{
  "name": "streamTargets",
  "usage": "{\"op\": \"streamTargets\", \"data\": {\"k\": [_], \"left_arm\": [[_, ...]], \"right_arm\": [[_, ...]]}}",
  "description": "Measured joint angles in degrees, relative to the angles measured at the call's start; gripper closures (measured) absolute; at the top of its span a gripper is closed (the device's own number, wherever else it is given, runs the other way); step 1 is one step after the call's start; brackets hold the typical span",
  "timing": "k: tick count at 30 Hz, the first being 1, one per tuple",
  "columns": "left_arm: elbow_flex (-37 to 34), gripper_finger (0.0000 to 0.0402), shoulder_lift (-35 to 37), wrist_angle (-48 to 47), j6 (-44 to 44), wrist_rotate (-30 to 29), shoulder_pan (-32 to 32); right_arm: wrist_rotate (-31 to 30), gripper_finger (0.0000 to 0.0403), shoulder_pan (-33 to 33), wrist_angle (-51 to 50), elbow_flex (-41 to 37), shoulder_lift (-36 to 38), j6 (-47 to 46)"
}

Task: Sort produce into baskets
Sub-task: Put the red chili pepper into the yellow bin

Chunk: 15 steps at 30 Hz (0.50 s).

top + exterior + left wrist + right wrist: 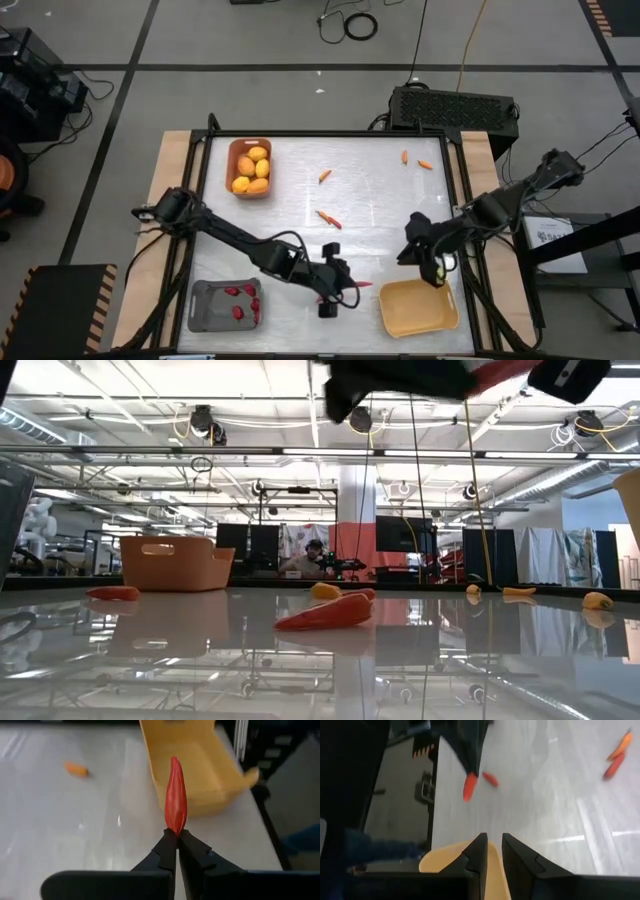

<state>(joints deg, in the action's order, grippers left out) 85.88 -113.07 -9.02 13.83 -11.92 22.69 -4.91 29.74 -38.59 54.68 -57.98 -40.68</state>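
Your left pincer (176,836) is pinching 1 red chilli (175,795) by its end, holding it well above the surface (380,200), with the yellow basket (200,770) lying just beyond its tip. Your right pincer (491,845) is hovering over that basket's rim, jaws narrowly parted, gripping nothing.

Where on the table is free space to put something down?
Free: the strip between the orange-brown basket and the grey basket, and the far right corner past two carrot sticks. Crowded: the near middle, around the left gripper and yellow basket.
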Motion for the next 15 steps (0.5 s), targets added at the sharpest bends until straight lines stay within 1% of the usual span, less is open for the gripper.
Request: {"op": "streamTargets", "data": {"k": [2, 4, 7, 15], "left_arm": [[0.2, 0.0386, -0.4, 2.5, -0.9, 0.0, -0.7], [0.2, 0.0386, -0.6, 3.0, -0.9, 0.0, -1.3], [0.2, 0.0386, -1.6, 6.5, -0.9, 0.1, -2.3], [0.2, 0.0386, -7.4, 24.2, -0.7, 3.5, -3.6]], "right_arm": [[-1.1, 0.0353, 0.0, 0.2, 0.0, 1.5, -0.5], [-1.3, 0.0353, 0.0, 0.5, 0.0, 2.7, -0.7], [-1.2, 0.0353, 0.0, 1.2, 0.0, 3.7, -0.8], [-1.6, 0.0353, 0.0, 3.5, 0.0, 4.1, 0.3]]}}
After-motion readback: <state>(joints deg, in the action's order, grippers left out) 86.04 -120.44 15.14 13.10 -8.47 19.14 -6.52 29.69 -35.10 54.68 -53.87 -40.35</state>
